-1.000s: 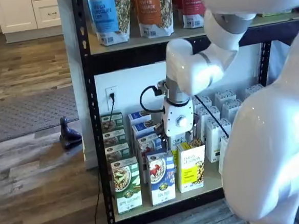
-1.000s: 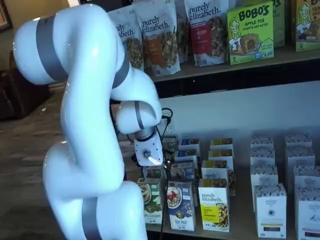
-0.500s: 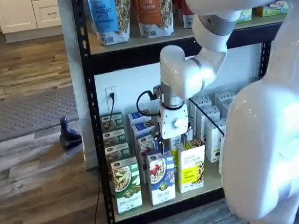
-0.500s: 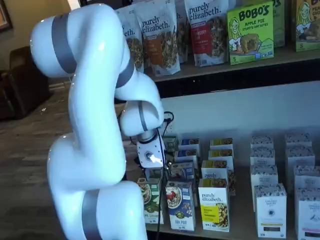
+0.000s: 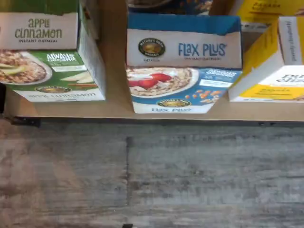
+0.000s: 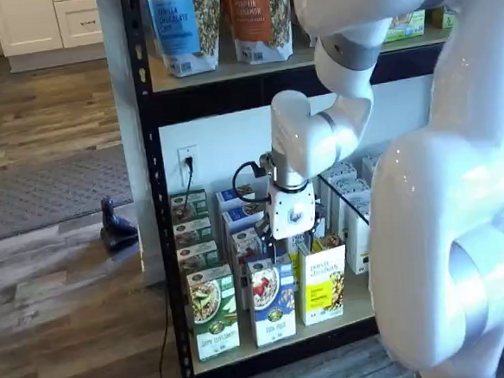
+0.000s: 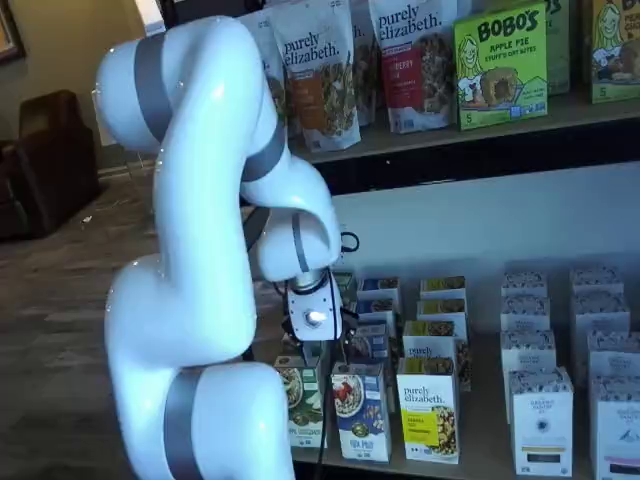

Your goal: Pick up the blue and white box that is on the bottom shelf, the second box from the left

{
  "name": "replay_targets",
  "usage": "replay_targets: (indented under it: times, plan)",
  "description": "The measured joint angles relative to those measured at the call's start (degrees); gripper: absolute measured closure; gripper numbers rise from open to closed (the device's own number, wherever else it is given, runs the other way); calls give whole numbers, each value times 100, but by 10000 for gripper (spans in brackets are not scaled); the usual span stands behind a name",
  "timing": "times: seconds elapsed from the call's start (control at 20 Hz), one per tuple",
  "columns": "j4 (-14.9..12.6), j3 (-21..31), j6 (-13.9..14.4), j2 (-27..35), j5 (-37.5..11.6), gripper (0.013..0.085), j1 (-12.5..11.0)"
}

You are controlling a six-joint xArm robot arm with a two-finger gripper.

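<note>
The blue and white box (image 5: 183,61), marked Flax Plus with a bowl and red berries, stands at the front edge of the bottom shelf (image 5: 116,108). It shows in both shelf views (image 6: 271,300) (image 7: 360,410), between a green-and-white box (image 6: 211,313) and a yellow box (image 6: 321,279). My gripper (image 6: 280,249) hangs just above and slightly behind the blue box's top; it also shows in a shelf view (image 7: 320,350). Only its white body and dark finger stubs show, but it is open. It holds nothing that I can see.
More boxes stand in rows behind the front ones. White boxes (image 7: 540,420) fill the shelf's right side. Granola bags (image 6: 184,25) sit on the shelf above. The black rack post (image 6: 154,204) is at the left. My own arm (image 7: 200,300) blocks much of the shelf.
The arm has swung left along the shelf. The gripper has moved a short way, still near the blue and white box, and a little lower.
</note>
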Motion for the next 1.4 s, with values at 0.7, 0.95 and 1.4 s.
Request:
replay_targets:
  times: [0.7,0.95,1.4]
  plan:
    - [588,-846,-546,1271,-456,130,12]
    - [340,-1174,-354,1626,-506,130,-35]
    - [480,-1991,-516,2409,-459,130,-62]
